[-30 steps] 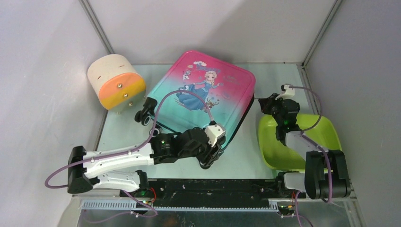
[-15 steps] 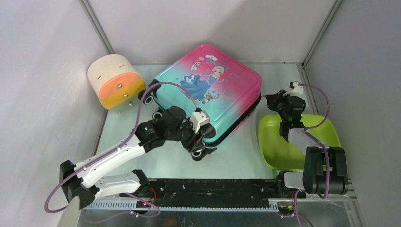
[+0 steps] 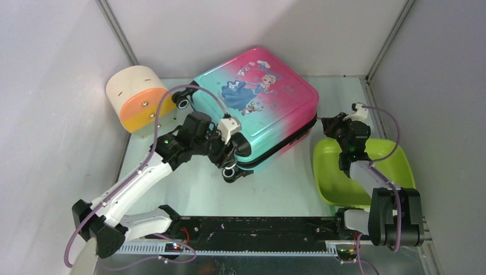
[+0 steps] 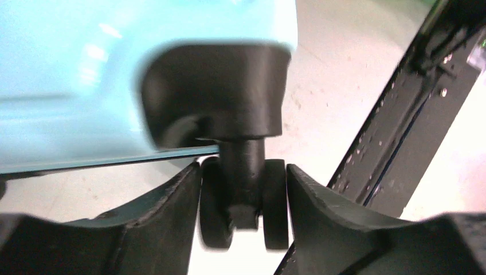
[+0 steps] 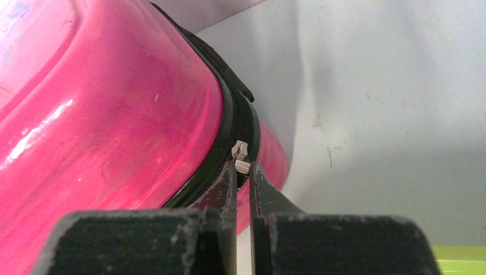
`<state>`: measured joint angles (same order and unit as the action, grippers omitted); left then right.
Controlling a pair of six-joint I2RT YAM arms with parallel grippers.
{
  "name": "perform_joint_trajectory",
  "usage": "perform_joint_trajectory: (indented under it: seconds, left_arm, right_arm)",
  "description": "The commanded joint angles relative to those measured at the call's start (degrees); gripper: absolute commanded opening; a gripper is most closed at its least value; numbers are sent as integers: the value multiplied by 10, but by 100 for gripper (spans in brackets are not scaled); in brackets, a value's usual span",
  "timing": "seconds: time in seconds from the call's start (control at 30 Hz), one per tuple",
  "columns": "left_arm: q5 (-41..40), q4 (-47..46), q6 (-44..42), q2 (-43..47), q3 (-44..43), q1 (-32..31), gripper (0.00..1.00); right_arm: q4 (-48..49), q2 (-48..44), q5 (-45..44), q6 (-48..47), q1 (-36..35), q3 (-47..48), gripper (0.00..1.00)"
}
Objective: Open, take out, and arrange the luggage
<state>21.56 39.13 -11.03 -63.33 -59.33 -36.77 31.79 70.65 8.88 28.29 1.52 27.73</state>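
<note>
Luggage [image 3: 261, 109] lies closed at upper centre of the top view. Its glossy hard shell is likely stiff, slick and light, so it may skate on its castors. Left fingers [image 4: 166, 217] are opening around a black wheel [image 4: 243, 200]; right fingers [image 5: 223, 192], almost shut, pinch the white zipper pull [image 5: 240, 153], a sensible hold. The pale surface [image 3: 286, 183] looks smooth. Walls, the cylinder [image 3: 140, 97] at upper left and the green tub [image 3: 338, 183] at lower right crowd the lid's swing.
</note>
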Motion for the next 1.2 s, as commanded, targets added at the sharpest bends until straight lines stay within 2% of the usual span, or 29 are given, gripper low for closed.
perform_joint_trajectory:
  seconds: [0.0,0.03,0.13,0.27,0.33,0.5,0.6,0.77,1.17]
  left_arm:
    - [-53,-9,131,34,-70,15,67]
    - [-55,-1,170,48,-66,15,68]
    - [-60,15,203,83,-50,13,73]
    - [-111,38,184,149,-23,12,79]
    - [-122,56,168,151,-25,11,81]
    - [-138,79,110,115,-39,7,72]
    - [-133,84,64,92,-46,2,77]
    - [-148,74,41,61,-59,-14,83]
    - [-138,66,25,-10,-69,-58,88]
  right_arm:
    - [31,-25,-4,2,-10,-8,0]
    - [31,-24,-3,4,-13,-10,0]
    - [28,-23,-1,6,-26,-11,0]
    - [27,-31,1,9,-35,-11,0]
    - [30,-39,0,9,-35,-11,0]
    - [28,-53,2,14,-32,-11,0]
    - [20,-58,6,13,-32,-11,0]
    - [9,-65,7,6,-29,-11,0]
    - [12,-59,19,-1,-23,-11,0]
